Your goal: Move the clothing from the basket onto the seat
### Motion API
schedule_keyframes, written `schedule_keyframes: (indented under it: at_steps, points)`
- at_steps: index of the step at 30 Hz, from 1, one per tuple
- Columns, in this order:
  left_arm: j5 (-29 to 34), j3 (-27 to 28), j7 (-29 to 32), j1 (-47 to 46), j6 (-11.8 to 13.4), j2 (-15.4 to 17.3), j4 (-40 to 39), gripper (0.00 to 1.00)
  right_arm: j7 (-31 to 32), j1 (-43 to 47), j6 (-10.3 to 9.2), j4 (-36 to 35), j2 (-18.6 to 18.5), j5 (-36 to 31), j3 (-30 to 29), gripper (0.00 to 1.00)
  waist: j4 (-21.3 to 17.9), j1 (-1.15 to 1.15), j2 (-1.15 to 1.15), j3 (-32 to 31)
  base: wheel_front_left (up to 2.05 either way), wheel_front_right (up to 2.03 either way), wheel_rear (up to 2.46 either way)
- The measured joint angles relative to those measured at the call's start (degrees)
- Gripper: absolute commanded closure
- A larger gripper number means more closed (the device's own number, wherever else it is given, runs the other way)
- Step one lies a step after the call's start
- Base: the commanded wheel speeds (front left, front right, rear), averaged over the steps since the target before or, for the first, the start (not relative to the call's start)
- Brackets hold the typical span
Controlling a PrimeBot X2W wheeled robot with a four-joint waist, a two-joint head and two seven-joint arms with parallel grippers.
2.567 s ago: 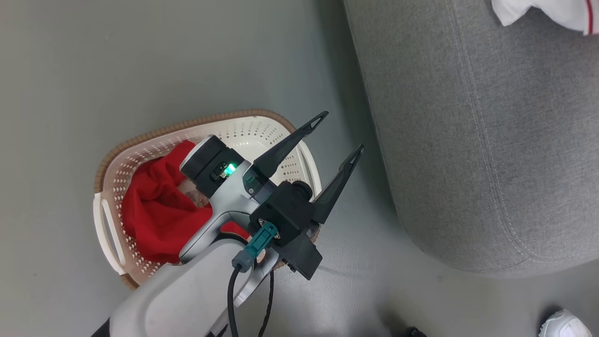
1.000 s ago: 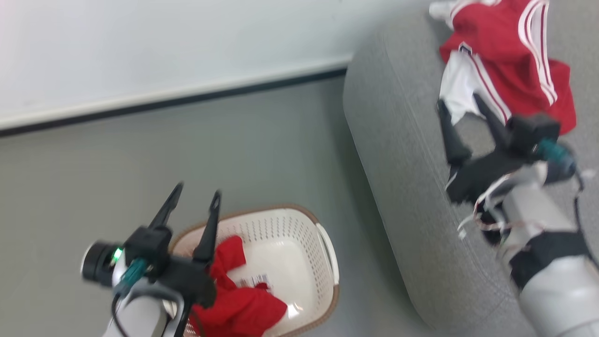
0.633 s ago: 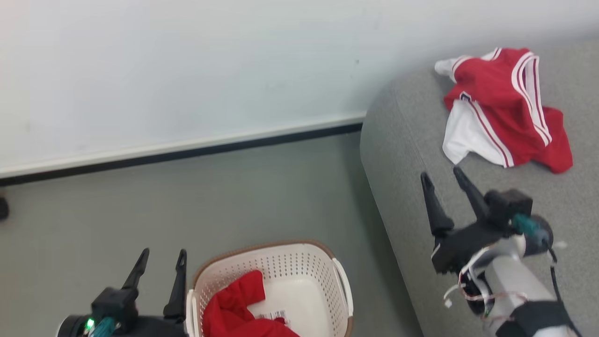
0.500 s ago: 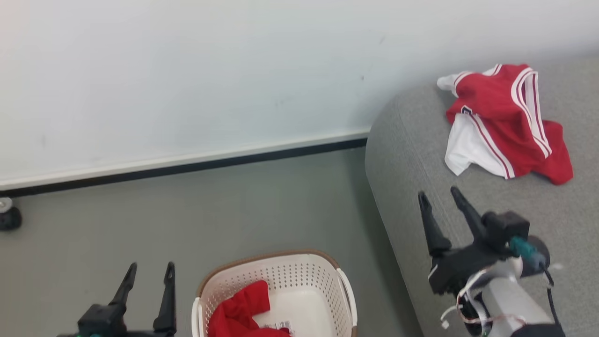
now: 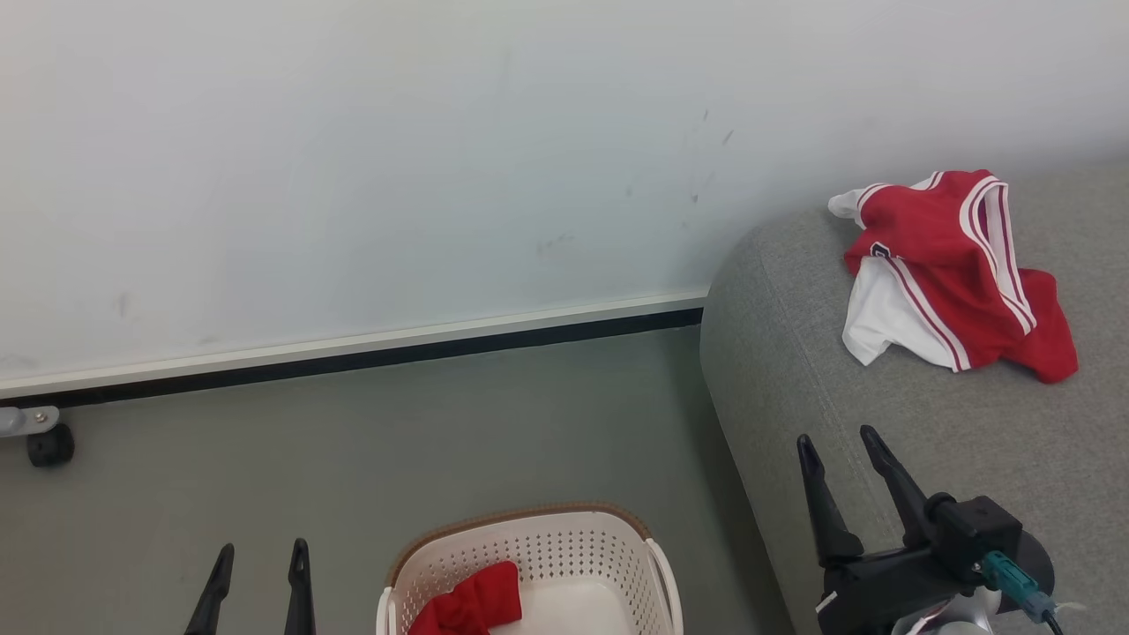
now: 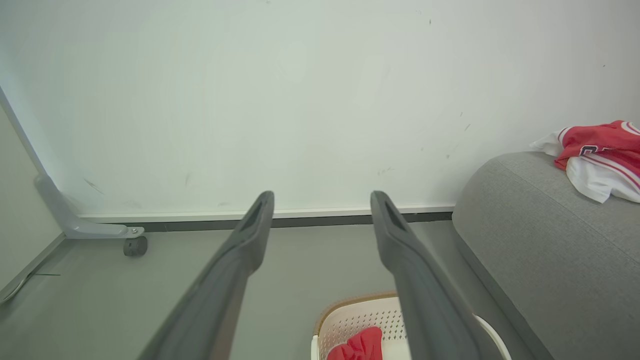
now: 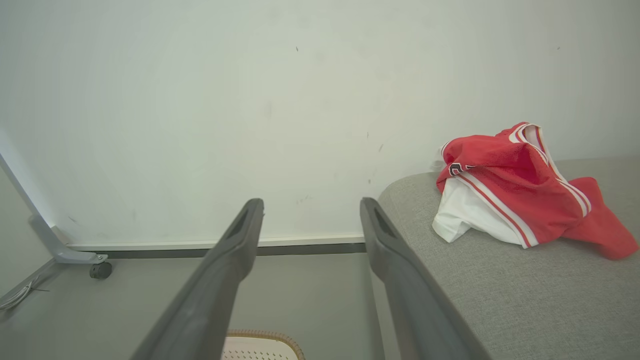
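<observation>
The left hand [image 5: 262, 547] and right hand [image 5: 835, 437] flanked the basket [image 5: 529, 513], both wide and empty. Inside it lay bunched red clothing [image 5: 472, 600], likely soft, light and limp, best pinched at its raised fold.

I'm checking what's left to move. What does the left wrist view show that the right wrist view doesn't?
Left wrist view: a red garment lying in the basket. Right wrist view: the whole red and white garment on the sofa, cut off at the other view's edge. Both: basket rim, sofa, wall, a castor.
</observation>
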Motion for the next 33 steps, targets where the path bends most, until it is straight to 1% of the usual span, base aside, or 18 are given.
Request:
schedule_keyframes:
  at_steps: [6,15,16,33]
  points:
    - [1.25,1.20,0.00,1.58,0.00,-1.01,-1.64,0.00,0.00,2.46,-1.10,-4.14,-0.99,-0.66,-1.31,0.00,0.14,0.01,0.00,-0.11,0.00,0.00,0.00]
    - [2.14,2.23,0.00,2.50,0.00,-1.76,-2.98,0.00,-0.01,4.31,-1.40,-7.12,-1.66,-1.42,-2.01,0.00,0.58,0.01,0.00,-0.19,0.00,0.00,0.00]
    - [2.18,2.30,0.00,2.65,0.00,-1.81,-3.03,0.00,-0.01,4.31,-1.72,-7.50,-1.69,-1.42,-2.08,0.00,0.63,0.01,0.00,-0.17,0.00,0.00,0.00]
    - [4.12,3.23,0.00,2.79,0.00,-2.87,-4.52,0.00,-0.14,5.07,-1.83,-10.35,-2.08,-1.93,-2.86,0.00,0.98,0.01,0.00,0.72,0.00,0.00,0.00]
